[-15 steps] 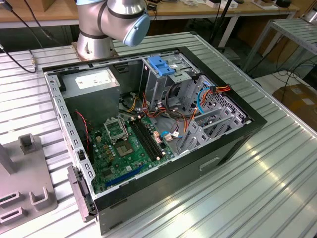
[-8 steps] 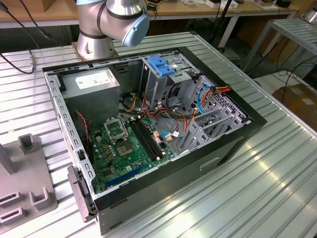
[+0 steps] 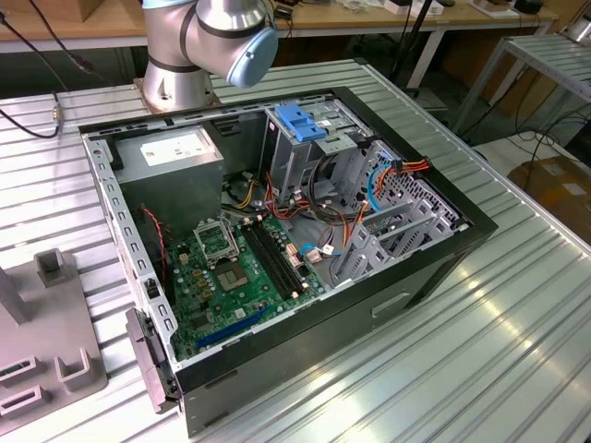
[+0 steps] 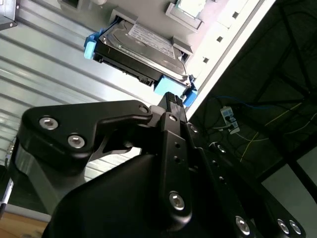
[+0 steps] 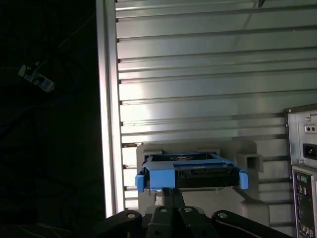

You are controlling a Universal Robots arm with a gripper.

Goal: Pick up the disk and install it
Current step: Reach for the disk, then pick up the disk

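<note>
Open computer case [image 3: 434, 268] lies on its side on the slatted metal table [image 3: 517, 305], interior exposed: green motherboard [image 3: 231, 277], grey metal box with a white sticker [image 3: 171, 152], tall metal cage with a blue plastic tab [image 3: 300, 120], loose red, orange and blue cables between them. Arm [image 3: 212, 32] rises from its base just behind the case. A grey moulded fixture [image 3: 46, 323] sits on the table at the exterior view's left, apart from the case. The disk [image 4: 143, 47] [image 5: 203, 174] is in both wrist views: standing on end in a pale grey holder [image 5: 223, 203] on the slatted table [image 5: 198, 74], close to the table's edge, label side showing, blue rails along its sides and across the near end. Gripper [image 4: 172, 100] [image 5: 171, 191] is at that near end, fingers [image 4: 168, 99] drawn together with no gap visible between them, tips just at the blue end rail. Contact with the rail cannot be told, nor whether any part of it is pinched. The disk sits seated in the holder, upright, not lifted. The rear panel of a case [image 5: 302, 188] is near the holder in the first wrist view.
</note>
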